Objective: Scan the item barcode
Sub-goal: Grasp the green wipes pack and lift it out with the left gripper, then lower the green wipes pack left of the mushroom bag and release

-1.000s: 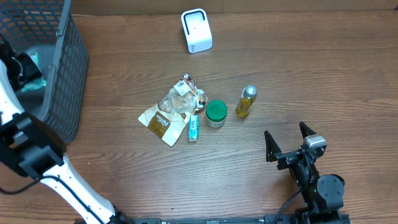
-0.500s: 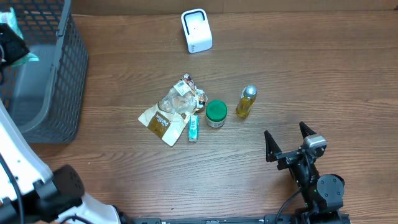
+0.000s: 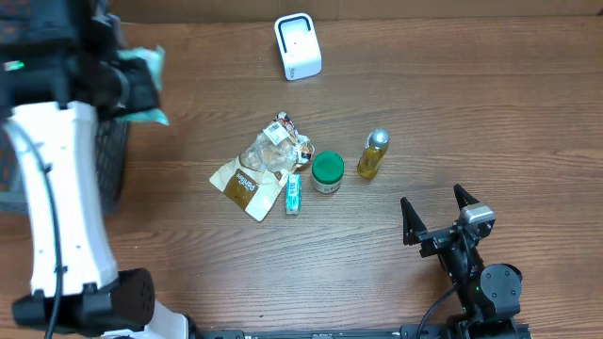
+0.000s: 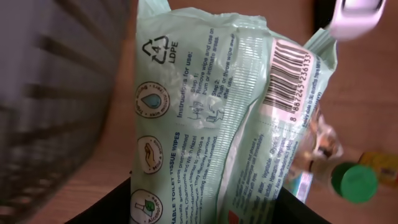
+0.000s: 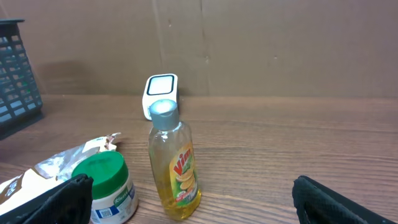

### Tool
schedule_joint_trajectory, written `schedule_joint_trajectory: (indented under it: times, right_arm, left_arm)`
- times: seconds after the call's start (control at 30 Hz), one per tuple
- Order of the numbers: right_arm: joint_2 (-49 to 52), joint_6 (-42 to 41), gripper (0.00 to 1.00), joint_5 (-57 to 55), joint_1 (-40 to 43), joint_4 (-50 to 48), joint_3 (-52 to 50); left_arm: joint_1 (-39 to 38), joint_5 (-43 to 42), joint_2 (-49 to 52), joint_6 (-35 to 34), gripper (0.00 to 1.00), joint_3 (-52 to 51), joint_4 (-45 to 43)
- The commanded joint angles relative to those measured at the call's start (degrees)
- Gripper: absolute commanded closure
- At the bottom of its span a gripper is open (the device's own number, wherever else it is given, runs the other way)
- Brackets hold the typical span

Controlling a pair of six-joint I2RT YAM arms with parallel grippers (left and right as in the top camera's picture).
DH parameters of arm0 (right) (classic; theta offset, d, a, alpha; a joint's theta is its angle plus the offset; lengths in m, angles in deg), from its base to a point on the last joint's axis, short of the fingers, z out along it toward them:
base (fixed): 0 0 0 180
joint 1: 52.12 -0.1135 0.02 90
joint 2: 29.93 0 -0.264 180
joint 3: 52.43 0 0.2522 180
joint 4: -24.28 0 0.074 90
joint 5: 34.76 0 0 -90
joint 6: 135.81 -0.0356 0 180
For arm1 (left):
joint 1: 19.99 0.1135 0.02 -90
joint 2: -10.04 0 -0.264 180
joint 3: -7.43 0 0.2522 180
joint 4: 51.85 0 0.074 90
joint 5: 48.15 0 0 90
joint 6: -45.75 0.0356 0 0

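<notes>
Carrying the wipes pack (image 3: 151,89) to the scanner (image 3: 298,45) is the step, I judge. Overhead, my left claw (image 3: 132,83) pinches it aloft beside the basket (image 3: 113,165), well apart from the scanner. Left wrist: crinkled pale-green film, with the barcode (image 4: 289,78) facing the camera; next I must present it scannerward. Right wrist: right claw (image 5: 199,202) spread wide, empty.

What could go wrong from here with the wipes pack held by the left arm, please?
The soft wipes pack is pinched only at one end by the left gripper, so it may sag or slip. Its barcode lies on creased, shiny film, so the scanner might misread it unless presented flat.
</notes>
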Motion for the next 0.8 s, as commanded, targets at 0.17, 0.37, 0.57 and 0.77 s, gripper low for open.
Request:
schedule_joint_trajectory:
  times: [0.17,0.37,0.57,0.77]
  right_arm:
    - [-0.20,-0.15,0.00,-0.48,0.00,-0.28,-0.26]
    - [-0.20,-0.15,0.00,-0.50,0.00,-0.28,-0.26]
    - [-0.20,-0.15,0.00,-0.48,0.00,-0.28,-0.26]
    - [-0.20,-0.15,0.00,-0.50,0.00,-0.28,-0.26]
  left_arm:
    - [-9.42,5.09,0.11,-2.14,0.44,-22.80,-10.82]
    - [-11.32,11.69,0.13,-5.31,0.44,-37.44,-22.69]
    - [-11.37,11.17,0.26,-5.88,0.43,-49.94,-36.30]
    - [-11.67,11.21,0.26,-3.69,0.33,-57.75,-45.05]
